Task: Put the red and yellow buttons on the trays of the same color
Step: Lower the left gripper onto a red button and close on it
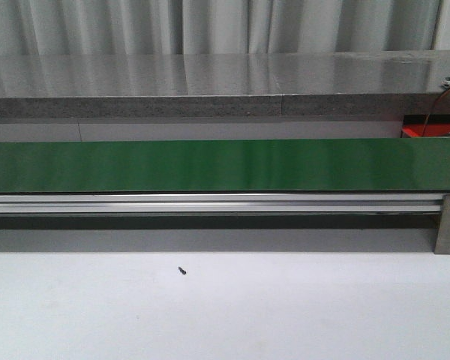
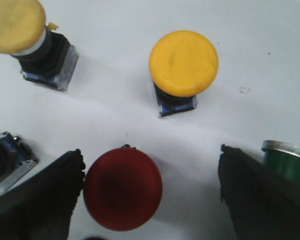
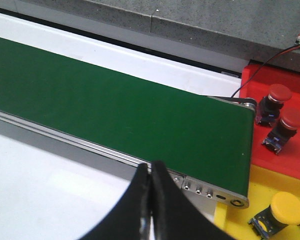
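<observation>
Red mushroom-head button (image 2: 122, 188) sits low in my left wrist picture, between the widely spread fingers of the left gripper (image 2: 150, 195), just beside one finger (image 2: 45, 195), with a yellow button (image 2: 183, 63) standing above it at upper centre. In my right wrist picture the right gripper (image 3: 151, 200) is pressed together on nothing at bottom centre over the green conveyor belt (image 3: 115, 105), while two red buttons (image 3: 285, 122) rest on the red tray (image 3: 290, 155) at right and another yellow button (image 3: 286, 209) on the yellow tray (image 3: 270, 180) at lower right.

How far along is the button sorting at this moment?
Partly done: two red buttons sit on the red tray and one yellow button on the yellow tray. In hand: the open left end effector straddles a red button. Two yellow buttons remain unsorted.
</observation>
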Available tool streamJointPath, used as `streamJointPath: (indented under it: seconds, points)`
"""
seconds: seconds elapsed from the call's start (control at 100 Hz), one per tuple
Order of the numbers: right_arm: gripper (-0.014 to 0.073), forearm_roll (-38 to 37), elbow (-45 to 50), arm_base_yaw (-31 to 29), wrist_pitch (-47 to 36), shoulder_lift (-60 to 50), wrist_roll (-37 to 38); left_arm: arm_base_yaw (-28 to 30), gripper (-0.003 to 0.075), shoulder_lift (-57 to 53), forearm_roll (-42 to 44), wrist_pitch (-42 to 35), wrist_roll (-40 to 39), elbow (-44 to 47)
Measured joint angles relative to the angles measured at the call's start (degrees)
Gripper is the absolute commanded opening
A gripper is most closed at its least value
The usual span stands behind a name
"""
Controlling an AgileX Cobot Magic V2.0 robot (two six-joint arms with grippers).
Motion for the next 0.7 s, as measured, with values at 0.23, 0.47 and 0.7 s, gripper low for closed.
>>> streamJointPath:
  seconds: [0.23,0.47,0.7]
  points:
    - [-0.0060,0.0,0.0,0.0,0.0,0.0,0.0,-0.1,0.0546,1.0,0.0,0.0,0.0,0.0]
    - [-0.0060,0.0,0.0,0.0,0.0,0.0,0.0,-0.1,0.0546,2.5,0.2,0.0,0.0,0.0]
    - [-0.0060,0.0,0.0,0.0,0.0,0.0,0.0,-0.1,0.0469,3.1,1.0,-0.1,0.0,0.0]
